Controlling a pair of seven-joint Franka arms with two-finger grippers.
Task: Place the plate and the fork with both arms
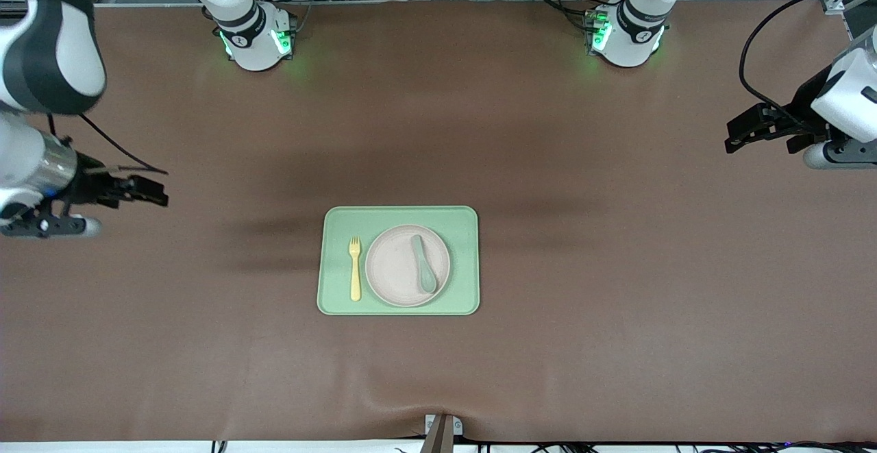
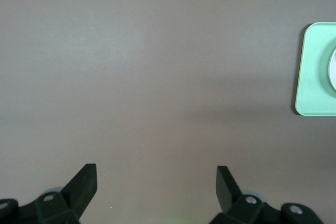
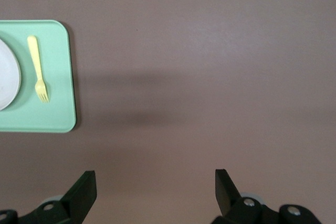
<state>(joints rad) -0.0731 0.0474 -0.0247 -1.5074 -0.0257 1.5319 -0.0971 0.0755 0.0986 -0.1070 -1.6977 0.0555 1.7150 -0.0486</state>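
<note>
The pale pink plate [image 1: 394,271] lies on a light-green tray [image 1: 404,218] in the middle of the table. The pale-yellow fork [image 1: 355,268] lies flat on the tray beside the plate, toward the right arm's end. My right gripper [image 1: 156,191] hangs open and empty over bare table at the right arm's end. Its wrist view shows that gripper [image 3: 156,179], the fork [image 3: 38,69], a slice of the plate [image 3: 6,74] and the tray [image 3: 59,108]. My left gripper [image 1: 736,134] hangs open and empty over the left arm's end; its wrist view shows this gripper [image 2: 156,174] and the tray's edge [image 2: 315,72].
A grey-green spoon [image 1: 423,262] lies on the plate. The brown table mat [image 1: 616,268] spreads wide around the tray. A black cable [image 1: 754,62] loops above the left arm's wrist.
</note>
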